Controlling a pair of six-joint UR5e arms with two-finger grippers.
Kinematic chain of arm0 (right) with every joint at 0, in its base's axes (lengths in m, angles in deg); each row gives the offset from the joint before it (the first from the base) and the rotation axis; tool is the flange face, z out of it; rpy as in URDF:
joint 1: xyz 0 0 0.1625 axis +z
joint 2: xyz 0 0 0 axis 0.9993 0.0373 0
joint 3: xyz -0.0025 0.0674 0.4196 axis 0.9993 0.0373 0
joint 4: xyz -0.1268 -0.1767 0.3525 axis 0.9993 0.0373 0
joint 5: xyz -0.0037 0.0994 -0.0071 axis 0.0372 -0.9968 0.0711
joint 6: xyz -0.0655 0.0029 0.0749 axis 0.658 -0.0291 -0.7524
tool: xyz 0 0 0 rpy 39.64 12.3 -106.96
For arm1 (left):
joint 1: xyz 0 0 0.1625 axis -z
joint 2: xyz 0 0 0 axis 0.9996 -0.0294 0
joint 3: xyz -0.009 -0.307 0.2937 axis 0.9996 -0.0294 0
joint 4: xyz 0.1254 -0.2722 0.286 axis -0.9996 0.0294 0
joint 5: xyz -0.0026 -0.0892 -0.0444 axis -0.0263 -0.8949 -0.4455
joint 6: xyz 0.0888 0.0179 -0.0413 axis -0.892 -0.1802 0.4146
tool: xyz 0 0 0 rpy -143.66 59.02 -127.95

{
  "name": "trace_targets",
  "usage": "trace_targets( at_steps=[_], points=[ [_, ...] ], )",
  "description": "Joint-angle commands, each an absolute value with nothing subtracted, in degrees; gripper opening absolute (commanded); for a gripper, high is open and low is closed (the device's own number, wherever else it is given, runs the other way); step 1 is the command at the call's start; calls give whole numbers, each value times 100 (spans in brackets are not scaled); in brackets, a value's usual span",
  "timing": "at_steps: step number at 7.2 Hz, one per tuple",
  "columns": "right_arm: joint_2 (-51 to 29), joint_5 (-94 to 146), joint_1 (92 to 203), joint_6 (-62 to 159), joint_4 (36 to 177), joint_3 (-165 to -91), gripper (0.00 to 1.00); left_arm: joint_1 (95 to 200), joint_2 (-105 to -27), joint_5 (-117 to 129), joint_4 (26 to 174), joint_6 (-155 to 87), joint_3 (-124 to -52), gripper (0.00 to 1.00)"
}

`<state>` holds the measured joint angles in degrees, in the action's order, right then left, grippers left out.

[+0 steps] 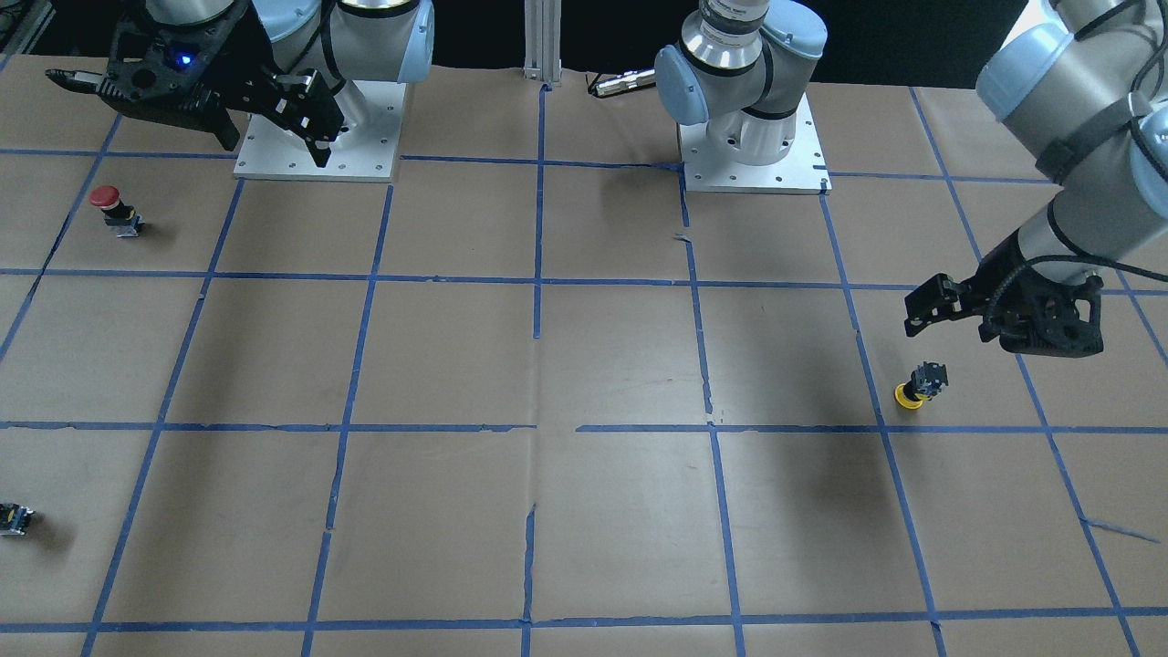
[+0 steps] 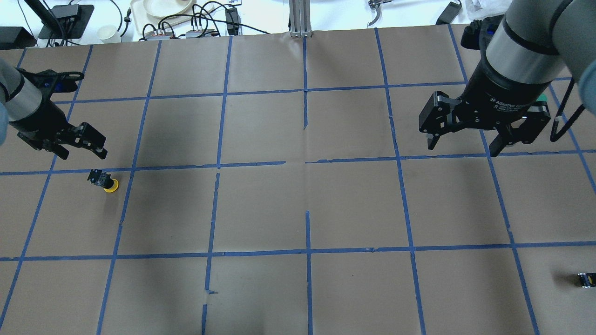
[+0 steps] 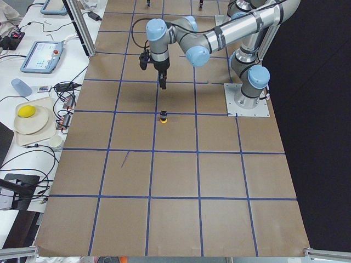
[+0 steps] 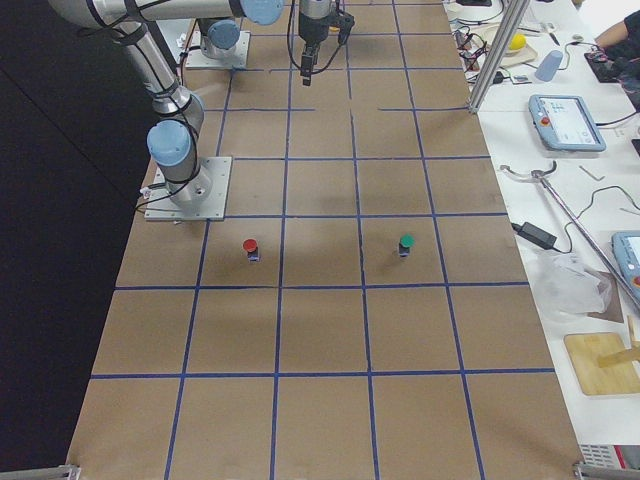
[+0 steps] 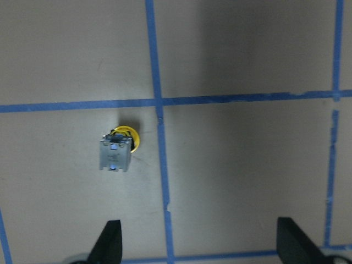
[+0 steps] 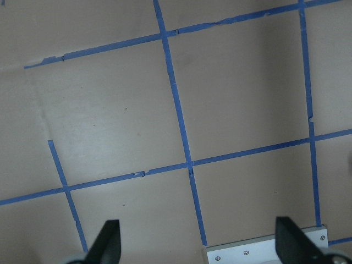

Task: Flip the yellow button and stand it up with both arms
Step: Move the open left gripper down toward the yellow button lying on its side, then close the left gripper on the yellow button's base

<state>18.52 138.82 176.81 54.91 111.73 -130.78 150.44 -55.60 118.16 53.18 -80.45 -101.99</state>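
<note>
The yellow button (image 1: 920, 383) rests with its yellow cap on the paper and its black body tilted upward. It also shows in the overhead view (image 2: 104, 180), the left side view (image 3: 163, 116) and the left wrist view (image 5: 116, 148). My left gripper (image 2: 81, 151) is open and empty. It hovers above the table just beyond the button (image 1: 949, 315), whose grey underside faces the wrist camera, ahead of the open fingertips (image 5: 110, 242). My right gripper (image 2: 462, 146) is open and empty, held high on the other side of the table (image 1: 196, 123).
A red-capped button (image 1: 108, 203) stands near the right arm's base plate (image 1: 319, 137). A green-capped button (image 4: 405, 243) stands beyond it. Blue tape lines grid the brown paper.
</note>
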Motion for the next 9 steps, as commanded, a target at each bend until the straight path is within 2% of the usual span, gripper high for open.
trace_targets(
  at_steps=[1, 3, 4, 5, 6, 7, 9],
  points=[
    [1853, 13879, 17681, 5491, 11163, -13074, 100, 14887, -6392, 11821, 4160, -8422, -10473, 99],
    [1853, 13888, 17672, 5500, 11146, -13074, 100, 14896, -6536, 11838, 4085, -8676, -10701, 93],
    [1853, 13879, 17672, 5491, 11154, -13074, 100, 14896, -6570, 11847, 4084, -8739, -10703, 79],
    [1870, 13836, 17672, 5491, 11154, -13074, 100, 14887, -6536, 11847, 4102, -8948, -10633, 35],
    [1888, 13818, 17672, 5483, 11154, -13074, 100, 14887, -6518, 12064, 4102, -9020, -10606, 12],
    [1923, 13774, 17681, 5465, 11180, -13065, 100, 14887, -6509, 12180, 4067, -9029, -10597, 3],
    [1914, 13826, 17681, 5395, 11154, -13074, 100, 14940, -6326, 11893, 4494, -8977, -10379, 3]
  ],
)
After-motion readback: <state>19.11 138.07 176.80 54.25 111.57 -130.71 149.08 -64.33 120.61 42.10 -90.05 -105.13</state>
